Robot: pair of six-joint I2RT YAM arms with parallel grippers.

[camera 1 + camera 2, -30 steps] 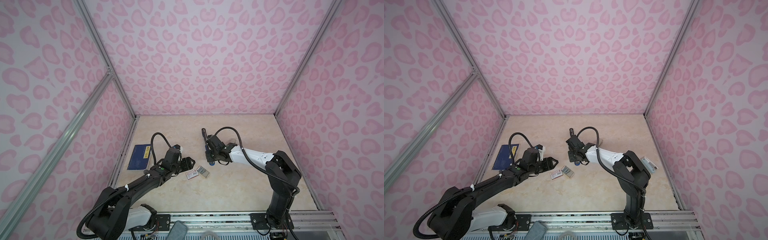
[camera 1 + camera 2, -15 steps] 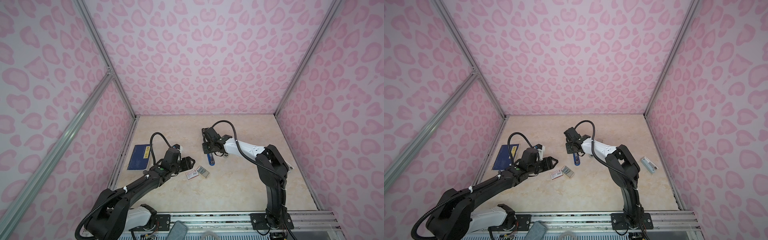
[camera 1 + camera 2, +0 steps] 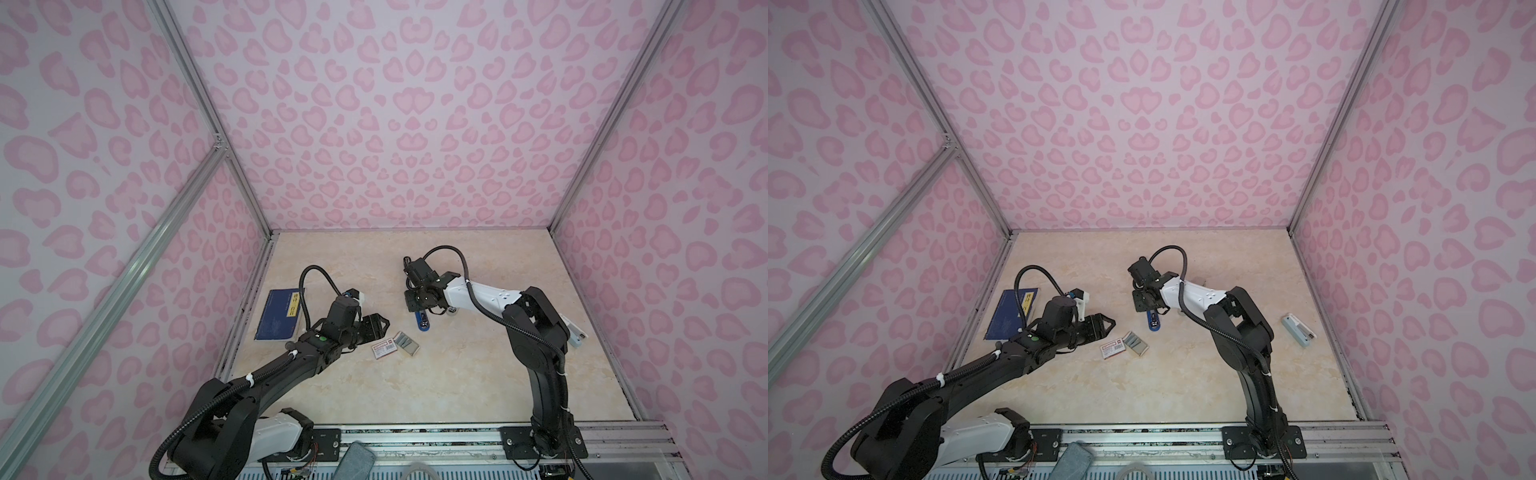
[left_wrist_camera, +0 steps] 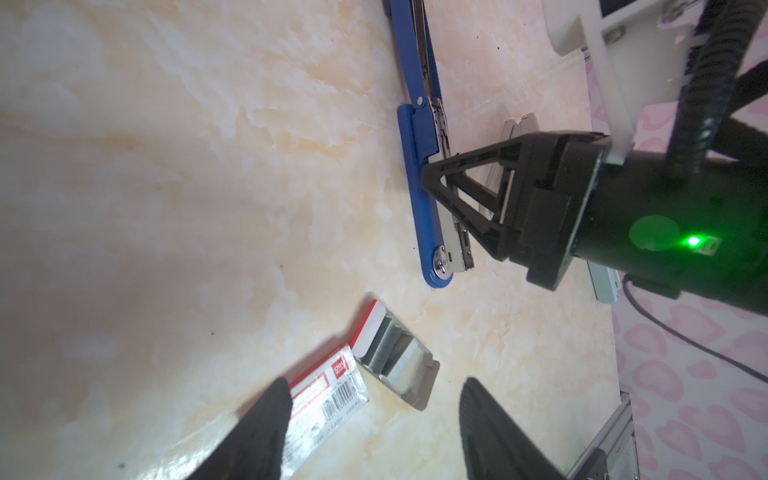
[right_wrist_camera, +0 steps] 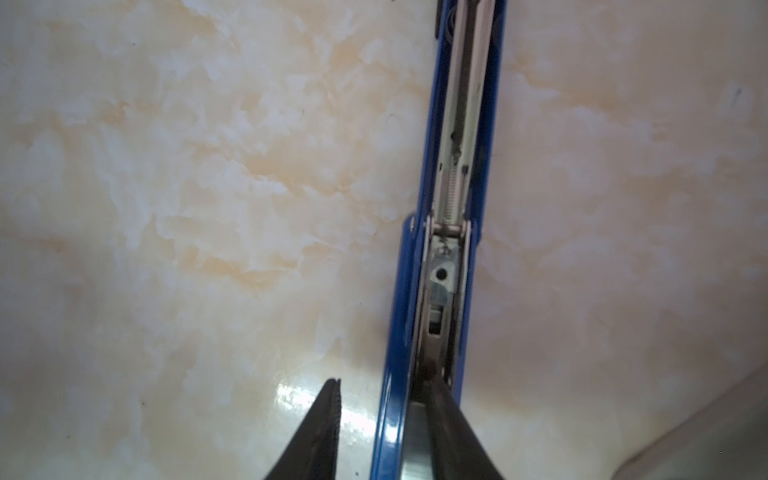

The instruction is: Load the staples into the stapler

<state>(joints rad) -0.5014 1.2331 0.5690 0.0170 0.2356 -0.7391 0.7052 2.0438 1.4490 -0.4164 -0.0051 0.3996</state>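
Logged right arm's rearward swing, baring opened blue metal stapler (image 3: 422,326).
Found right tool (image 5: 380,390) part-spread astride its wall, unclamped; left tool (image 3: 380,328) spread, nearer thin grey staple strips (image 4: 388,351) just ahead.

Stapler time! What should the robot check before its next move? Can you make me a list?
1. Stapler lies opened on the table: ok.
2. Staples sit uncovered in their tray, slid out of the box: ok.
3. Left claw is open and empty, close to the staples: ok.
4. Right claw is clear of the stapler's metal channel: not ok, one finger lies over it.
5. Channel has room for a new strip: cannot tell.
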